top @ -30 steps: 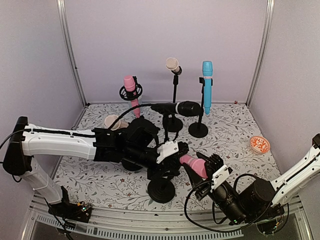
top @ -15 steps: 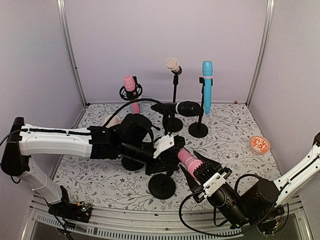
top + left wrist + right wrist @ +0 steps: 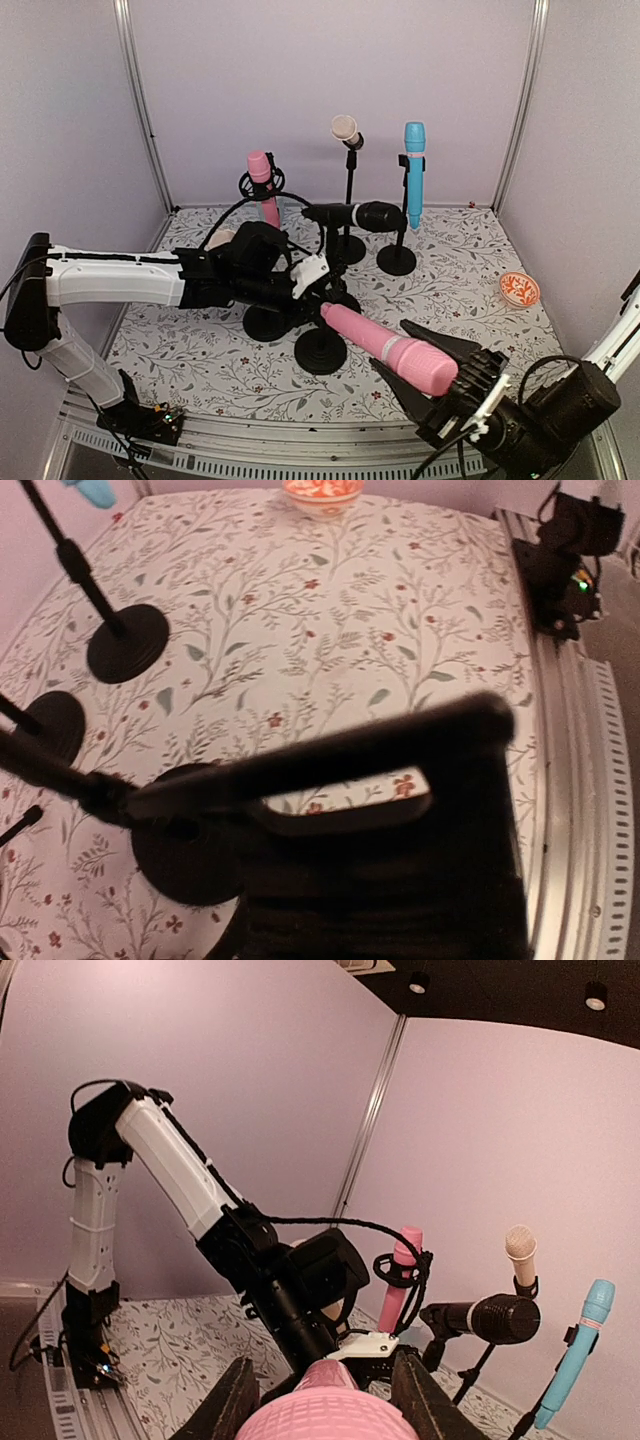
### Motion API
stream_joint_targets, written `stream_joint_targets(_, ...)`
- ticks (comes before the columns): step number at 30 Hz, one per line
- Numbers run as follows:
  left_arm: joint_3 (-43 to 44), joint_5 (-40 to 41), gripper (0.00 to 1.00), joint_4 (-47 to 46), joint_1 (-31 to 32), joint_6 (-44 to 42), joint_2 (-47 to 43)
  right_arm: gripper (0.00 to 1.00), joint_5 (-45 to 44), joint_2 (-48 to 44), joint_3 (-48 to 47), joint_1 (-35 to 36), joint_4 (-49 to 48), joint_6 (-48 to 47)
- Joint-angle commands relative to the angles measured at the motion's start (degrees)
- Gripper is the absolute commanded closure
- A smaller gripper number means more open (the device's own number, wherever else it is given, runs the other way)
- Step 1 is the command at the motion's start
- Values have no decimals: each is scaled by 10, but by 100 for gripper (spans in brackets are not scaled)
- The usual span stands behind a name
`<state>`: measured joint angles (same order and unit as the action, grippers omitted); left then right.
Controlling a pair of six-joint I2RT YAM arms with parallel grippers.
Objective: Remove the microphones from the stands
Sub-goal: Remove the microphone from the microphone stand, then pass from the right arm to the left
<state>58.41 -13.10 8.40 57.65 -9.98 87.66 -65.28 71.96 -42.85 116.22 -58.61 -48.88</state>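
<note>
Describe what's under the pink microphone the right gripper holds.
Below the pink microphone: floral table cover and, near its tail, a round black stand base. The right gripper hides whatever lies beneath its head.

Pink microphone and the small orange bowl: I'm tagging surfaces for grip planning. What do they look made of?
The pink microphone: probably a matte plastic barrel, evenly coloured without glints; its head looks finely ribbed, perhaps a painted grille. The small orange bowl: likely glazed ceramic or plastic, white-patterned inside; too small to tell.
</note>
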Motion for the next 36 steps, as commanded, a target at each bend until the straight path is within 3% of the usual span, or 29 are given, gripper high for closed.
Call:
stream_joint_targets(1, -31, 115, 100, 79, -30, -29, 11, 100, 21, -26, -37, 21, -55, -24)
stream_joint_targets(4, -31, 95, 100, 78, -24, -32, -1, 100, 19, -27, -33, 22, -54, -24)
stream_joint_targets(5, -29, 83, 87, 82, -19, -39, -7, 100, 19, -27, -31, 22, -55, -24)
stream_joint_targets(6, -24, 68, 54, 90, -13, -47, -11, 100, 18, -27, -30, 21, -59, -24)
stream_joint_targets(9, 6, 19, 16, 136, 1, -58, -18, 100, 15, -28, -25, 17, -68, -29)
stream_joint_targets(10, 16, -3, 10, 151, 3, -56, -22, 100, 14, -29, -23, 15, -69, -29)
stream_joint_targets(15, 41, -45, 1, 201, 3, -54, -52, 100, 13, -35, -4, -10, -44, 10)
stream_joint_targets(17, 39, -56, 1, 215, 1, -70, -77, 100, 27, -45, -4, -27, 36, 61)
stream_joint_targets(20, 38, -62, 1, 232, -9, -92, -123, 100, 75, -69, -18, -60, 204, 218)
stream_joint_targets(25, 56, -55, 1, 263, -26, -132, -187, 100, 182, -90, -35, -117, 318, 364)
stream_joint_targets(29, 68, -38, 1, 269, -27, -171, -220, 100, 266, -78, -54, -163, 372, 414)
stream_joint_targets(36, 102, -100, 7, 292, -24, -203, -231, 100, 363, -14, -102, -239, 337, 421)
